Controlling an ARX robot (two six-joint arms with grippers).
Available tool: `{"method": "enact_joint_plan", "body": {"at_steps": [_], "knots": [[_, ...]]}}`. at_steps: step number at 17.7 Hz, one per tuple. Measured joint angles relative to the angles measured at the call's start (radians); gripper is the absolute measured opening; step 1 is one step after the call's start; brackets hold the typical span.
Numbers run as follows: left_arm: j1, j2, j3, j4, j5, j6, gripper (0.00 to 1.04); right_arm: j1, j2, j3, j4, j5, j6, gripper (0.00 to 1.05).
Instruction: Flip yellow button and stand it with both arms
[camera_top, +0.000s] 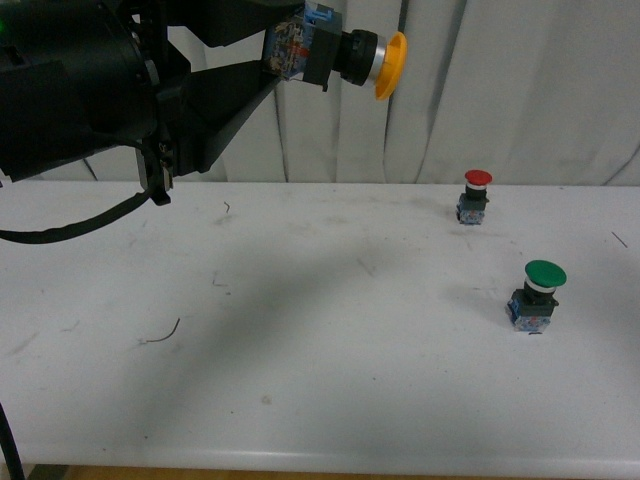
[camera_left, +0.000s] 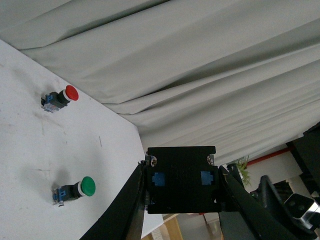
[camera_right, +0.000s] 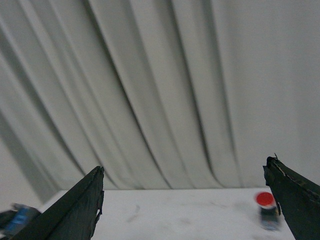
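Left pincer (camera_top: 283, 48) clenched on the blue-grey base of the yellow button (camera_top: 345, 55). Button held on its side, well above the desk (camera_top: 320, 380), cap pointing to the robot's right. Left arm raised high, its pincer reaching rightward. Right pincer (camera_right: 185, 210) released, fingers (camera_right: 85, 205) spread wide, facing the curtain (camera_top: 520, 90). White desk scuffed. Red-capped button (camera_top: 476, 196) upright near the desk's far edge. Green-capped button (camera_top: 540, 295) upright nearer the robot. Pale grey pleated curtain behind.
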Motion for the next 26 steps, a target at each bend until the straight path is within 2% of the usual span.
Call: {"method": "enact_joint_plan", "body": {"at_steps": [1, 2, 4, 8, 12, 17, 26], "knots": [[0.001, 0.0, 0.0, 0.003, 0.0, 0.0, 0.34, 0.018, 0.013, 0.027, 0.037, -0.035, 0.056, 0.98], [0.001, 0.0, 0.001, 0.008, 0.0, 0.0, 0.34, 0.04, 0.032, 0.033, 0.143, -0.11, 0.149, 0.98], [0.001, 0.0, 0.001, 0.011, 0.001, 0.0, 0.34, 0.076, 0.082, 0.015, 0.167, -0.191, 0.315, 0.98], [0.008, 0.0, 0.001, 0.018, 0.007, 0.0, 0.34, 0.165, 0.194, -0.033, 0.154, -0.159, 0.638, 0.98], [0.013, 0.0, 0.001, 0.02, 0.007, 0.0, 0.34, 0.191, 0.311, 0.026, 0.149, -0.145, 0.87, 0.98], [0.013, 0.0, 0.001, 0.021, 0.007, 0.0, 0.34, 0.231, 0.379, 0.125, 0.156, -0.122, 0.977, 0.98], [0.014, 0.0, -0.002, 0.021, 0.011, 0.0, 0.34, 0.345, 0.476, 0.287, 0.156, -0.08, 0.995, 0.98]]}}
